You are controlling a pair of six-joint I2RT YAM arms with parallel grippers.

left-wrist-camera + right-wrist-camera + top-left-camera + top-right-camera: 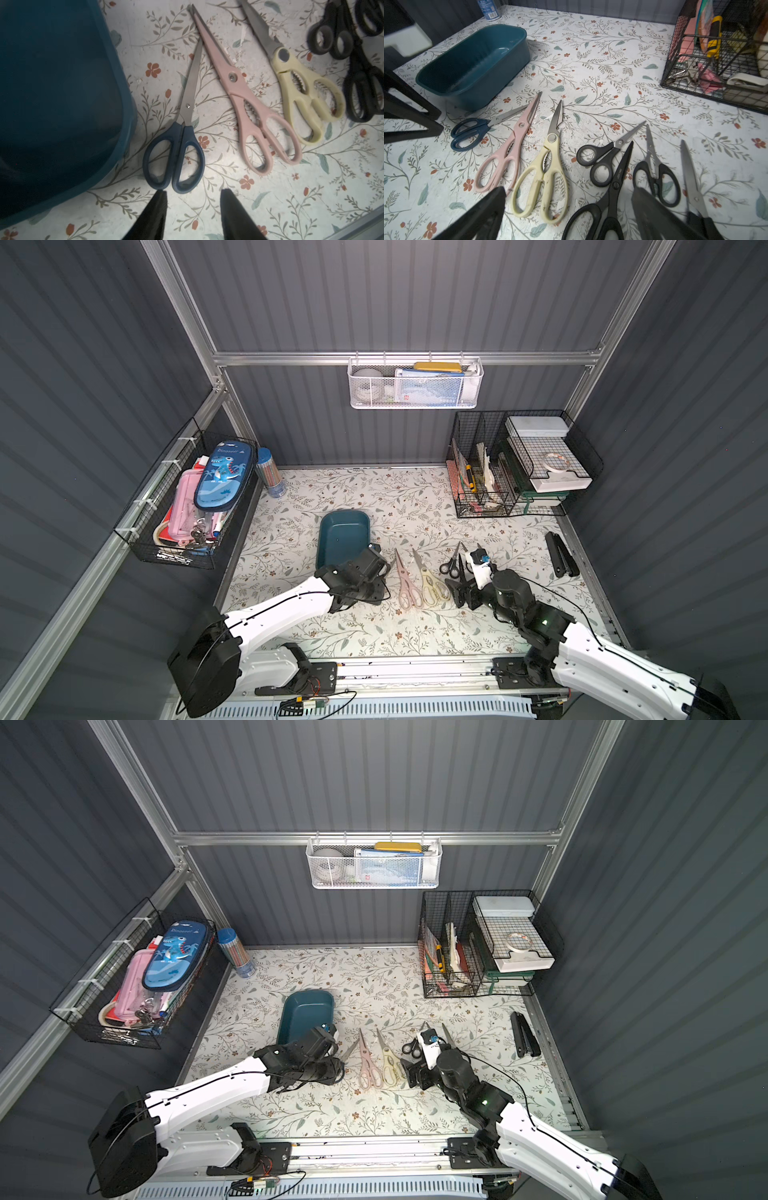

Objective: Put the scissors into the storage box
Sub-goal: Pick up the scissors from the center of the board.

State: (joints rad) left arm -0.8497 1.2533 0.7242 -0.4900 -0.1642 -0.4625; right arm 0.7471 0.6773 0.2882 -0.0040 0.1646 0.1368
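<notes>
Storage box (344, 513) sits mid bench (374, 635), left of centre. Seven scissors (368, 1060) lie flat in a row right of it, nearer the front edge: dark-blue pair (176, 149) beside the box wall, then pink shears (249, 108), cream shears (301, 93), four black pairs (602, 164). Left gripper (193, 192): fingers apart, empty, just short of the blue handles. Right gripper (569, 189): fingers wide apart above cream and black handles, holding nothing
</notes>
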